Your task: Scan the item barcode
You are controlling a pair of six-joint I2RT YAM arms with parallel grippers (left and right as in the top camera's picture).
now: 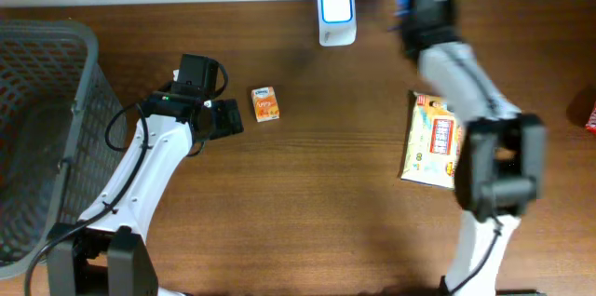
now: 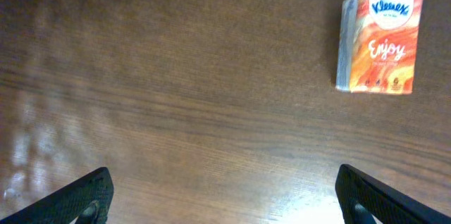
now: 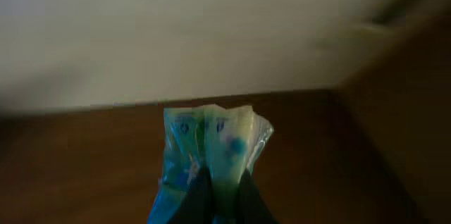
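The right end effector [image 3: 220, 194] is pressed together, pinching a blue-green plastic packet [image 3: 211, 143] by its lower edge. The packet is held over the far side of the table [image 1: 354, 222], just right of the white-and-blue scanner [image 1: 336, 15]. The view is blurred and the print unreadable. The left end effector [image 2: 225, 199] is spread wide, with nothing between its fingers. An orange Kleenex pack [image 2: 380, 43] lies flat near it, apart. A flat yellow box [image 1: 428, 142] lies beside the right arm. A grey basket [image 1: 47, 100] stands at the left edge.
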